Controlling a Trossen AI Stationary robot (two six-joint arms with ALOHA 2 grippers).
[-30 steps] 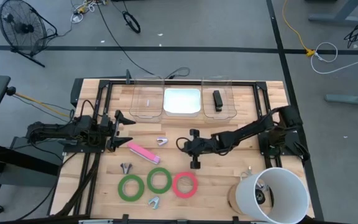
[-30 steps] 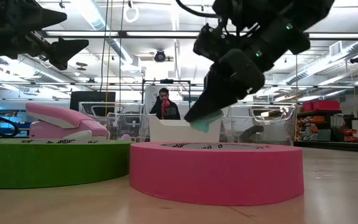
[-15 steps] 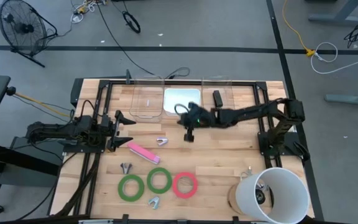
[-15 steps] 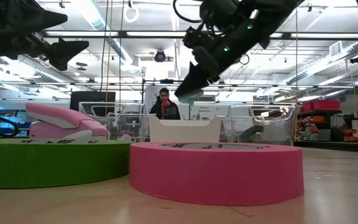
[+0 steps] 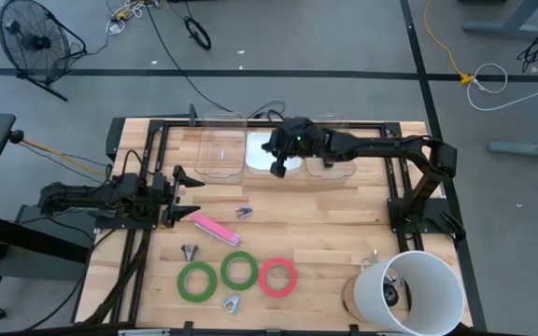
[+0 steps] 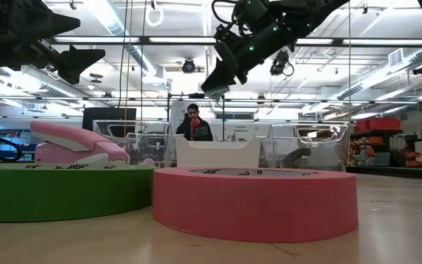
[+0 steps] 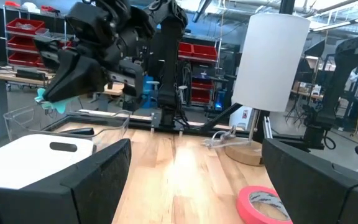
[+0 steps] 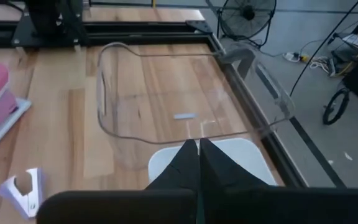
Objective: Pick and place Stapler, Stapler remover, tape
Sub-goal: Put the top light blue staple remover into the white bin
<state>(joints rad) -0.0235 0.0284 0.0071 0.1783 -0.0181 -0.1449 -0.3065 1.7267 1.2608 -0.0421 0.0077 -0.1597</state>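
My right gripper hangs high over the white tray at the far edge, shut on a small teal stapler remover. My left gripper waits open at the table's left, touching nothing. The pink stapler lies flat mid-table, with a purple stapler remover beside it. Two green tape rolls and a pinkish red one lie flat near the front edge. A black stapler lies in the right clear bin. My right gripper pinches the teal stapler remover between its two fingers; only a small end sticks out past the tips. The fingers slant down toward the far left. The remover is lifted clear, high above the tray. The right wrist view does not show it.
Two clear bins flank the white tray. Two grey stapler removers lie near the green rolls. A tall white cylinder stands at the near right corner. A black frame borders the table.
My right gripper, staying shut on the teal stapler remover, has risen from the middle of the table just beyond the tape rolls. It has swung toward the far edge to a place over the white tray, turning as it went.
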